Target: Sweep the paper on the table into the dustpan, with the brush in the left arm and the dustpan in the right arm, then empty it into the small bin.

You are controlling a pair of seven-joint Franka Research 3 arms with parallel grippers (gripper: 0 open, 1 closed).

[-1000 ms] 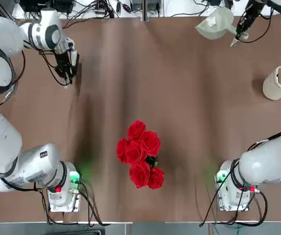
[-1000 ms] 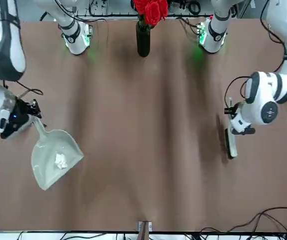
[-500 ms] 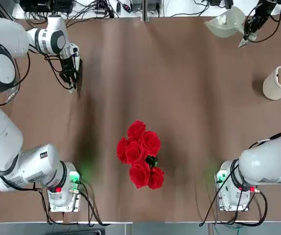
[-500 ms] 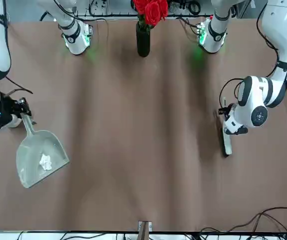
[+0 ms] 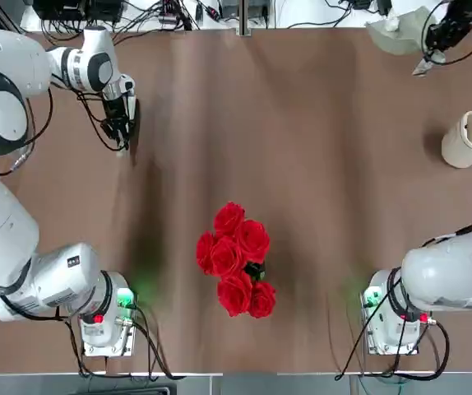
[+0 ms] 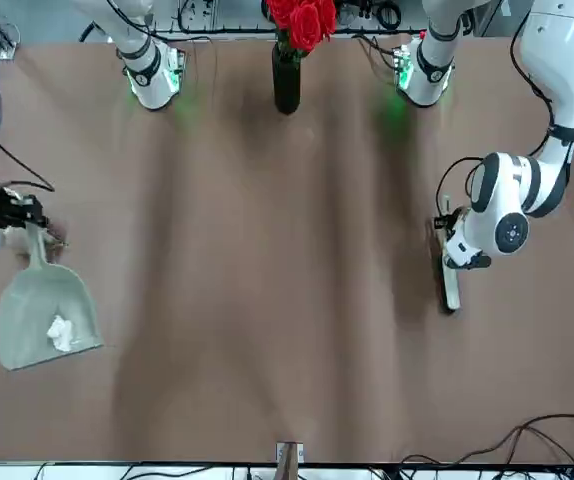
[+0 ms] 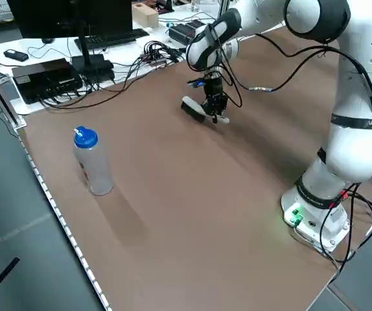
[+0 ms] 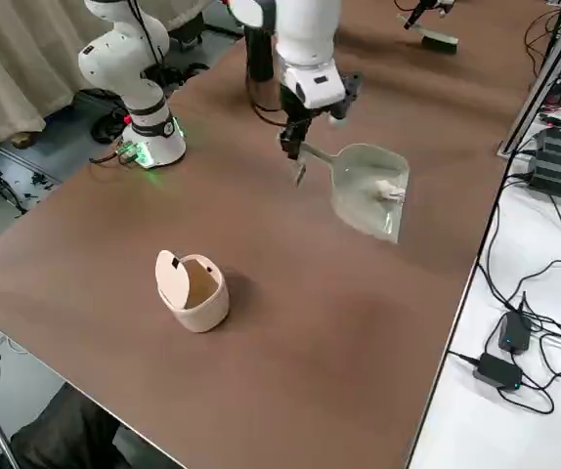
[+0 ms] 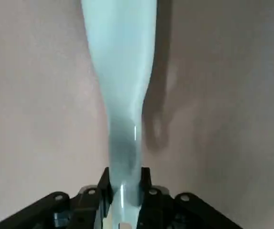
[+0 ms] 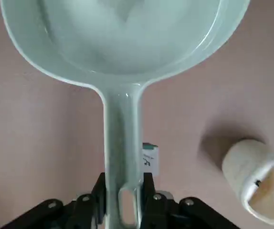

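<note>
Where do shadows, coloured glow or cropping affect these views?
Top view: green glow on the table beside both arm bases; the dustpan is just inside the upper edge. Front view: soft vertical shadow bands. Right wrist view: the small bin casts a soft shadow. Left wrist view: the brush handle throws a shadow alongside itself.

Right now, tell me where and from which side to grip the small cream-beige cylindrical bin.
Probably grip the small cream-beige cylindrical bin across its round wall, from above. It stands free on the large brown table, mouth tilted, a flap raised at the rim. Both grippers are busy: the right gripper holds the pale grey-green dustpan.
</note>
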